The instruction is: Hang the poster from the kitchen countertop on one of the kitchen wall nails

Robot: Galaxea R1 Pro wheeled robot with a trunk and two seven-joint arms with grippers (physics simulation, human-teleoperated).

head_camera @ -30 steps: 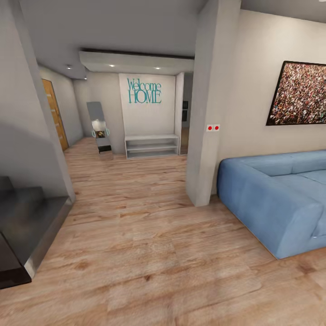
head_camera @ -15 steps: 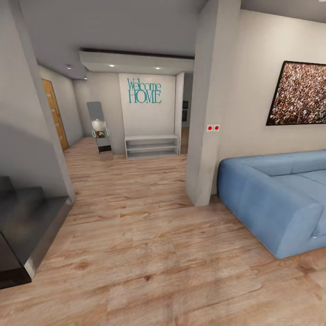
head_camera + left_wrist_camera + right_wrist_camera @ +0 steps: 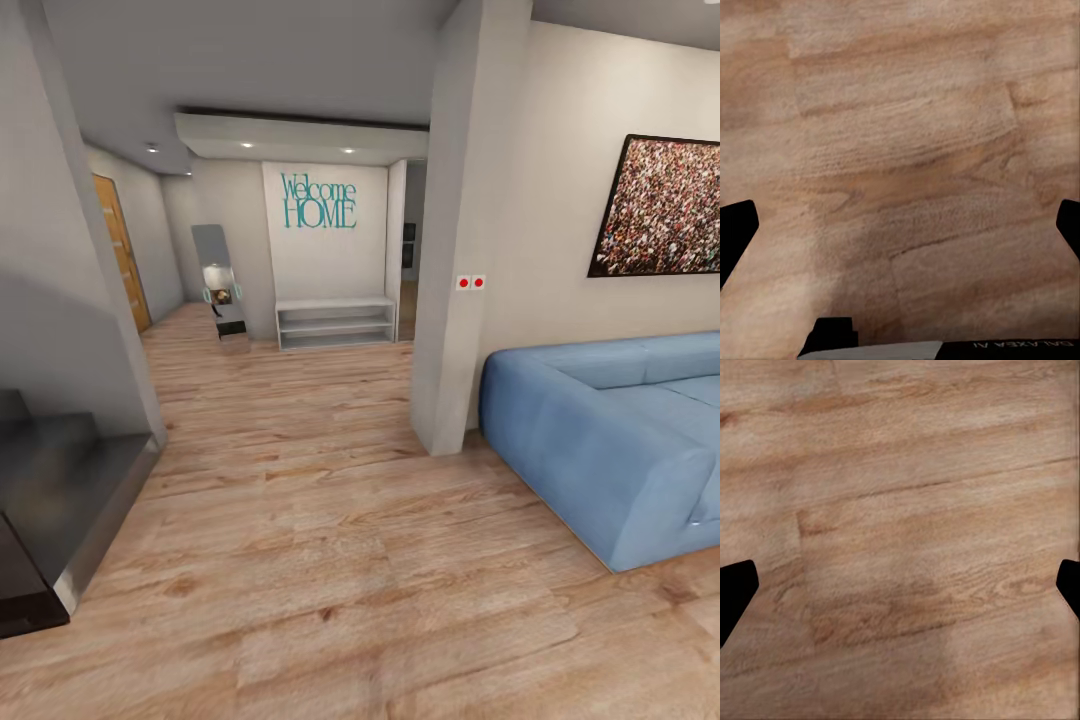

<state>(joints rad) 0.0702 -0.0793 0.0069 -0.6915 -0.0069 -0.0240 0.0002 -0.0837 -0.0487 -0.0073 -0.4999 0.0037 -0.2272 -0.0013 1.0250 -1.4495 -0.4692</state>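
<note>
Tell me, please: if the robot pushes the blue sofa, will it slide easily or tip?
The blue sofa looks broad and low, so tipping seems unlikely. Its bulk suggests weight, so it would probably resist a push. The wooden floor looks smooth, so it might slide slowly.

The left gripper [image 3: 900, 229] is hanging over the wooden floor [image 3: 907, 135], its dark fingertips [image 3: 735, 232] spread wide apart, with nothing lying between them but planks.

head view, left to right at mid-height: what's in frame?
Wooden door → leaning mirror → "Welcome HOME" lettering above a low white shelf unit → grey pillar with red switches → blue sofa under the speckled crowd picture.
</note>
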